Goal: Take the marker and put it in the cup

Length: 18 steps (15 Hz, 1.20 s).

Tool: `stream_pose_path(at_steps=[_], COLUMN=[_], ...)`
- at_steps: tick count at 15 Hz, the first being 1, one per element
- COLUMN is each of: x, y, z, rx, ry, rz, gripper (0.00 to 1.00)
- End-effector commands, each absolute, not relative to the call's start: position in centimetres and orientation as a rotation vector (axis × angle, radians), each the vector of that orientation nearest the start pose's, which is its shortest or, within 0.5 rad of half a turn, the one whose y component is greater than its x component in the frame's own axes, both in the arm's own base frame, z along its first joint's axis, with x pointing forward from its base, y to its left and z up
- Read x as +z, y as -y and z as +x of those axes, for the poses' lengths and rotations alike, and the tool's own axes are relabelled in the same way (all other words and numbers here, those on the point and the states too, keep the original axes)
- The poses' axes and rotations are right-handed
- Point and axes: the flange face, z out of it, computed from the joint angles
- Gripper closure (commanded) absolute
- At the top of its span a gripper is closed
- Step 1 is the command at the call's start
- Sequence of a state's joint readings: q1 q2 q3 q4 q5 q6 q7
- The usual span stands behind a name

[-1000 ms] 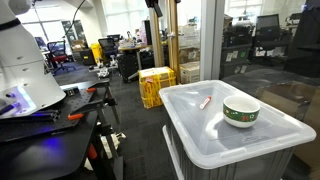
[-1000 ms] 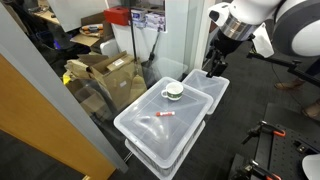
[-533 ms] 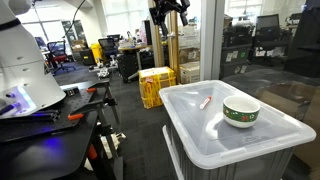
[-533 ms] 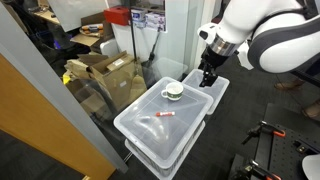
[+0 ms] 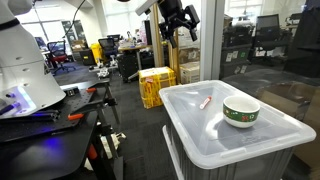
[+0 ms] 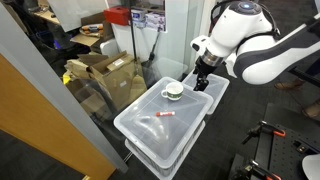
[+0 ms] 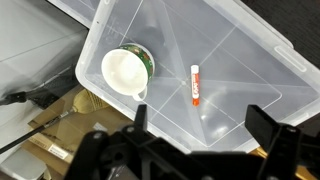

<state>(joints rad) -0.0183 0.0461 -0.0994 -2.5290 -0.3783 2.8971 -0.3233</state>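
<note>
A: So, where does the gripper hang in an exterior view?

B: High up, well apart from the desk, which is the lid of a clear plastic bin. The fingers point down and look spread.

A: And the marker?

B: It lies flat on that lid, apart from the cup, which stands upright nearer the lid's other side. Yellow crates sit on the floor behind.

A: What about the exterior view from the opposite side?

B: The gripper is above the end of the desk where the cup stands. The marker lies near the middle of the lid, untouched. How far the fingers stand apart cannot be told at this size.

A: And the wrist view?

B: It looks straight down. The gripper shows both dark fingers wide apart. Below them the marker lies on the desk, red-orange with a paler section. The cup is beside it, not touching, its white inside showing.
</note>
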Motion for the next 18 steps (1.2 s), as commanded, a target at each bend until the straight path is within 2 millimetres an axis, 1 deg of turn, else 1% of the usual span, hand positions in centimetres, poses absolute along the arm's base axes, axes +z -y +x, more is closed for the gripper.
stream_pose_path(at_steps=[1,4,5,6,8,13,18], x=[27.2,26.1,25.9,26.2,25.8,25.8,23.1], y=[3.7,3.6,3.3,3.6,3.5,3.5,3.7], z=[50.3,51.1,51.0,50.3,50.3,50.4,51.8], rx=[-0.476,-0.44,-0.407,-0.407,-0.395,-0.393,-0.447], ry=[0.89,0.843,0.83,0.861,0.861,0.871,0.882], rz=[-3.222,-3.235,-3.225,-3.223,-3.222,-3.224,-3.195], gripper=[0.0,0.0,0.0,0.0,0.0,0.0,0.0])
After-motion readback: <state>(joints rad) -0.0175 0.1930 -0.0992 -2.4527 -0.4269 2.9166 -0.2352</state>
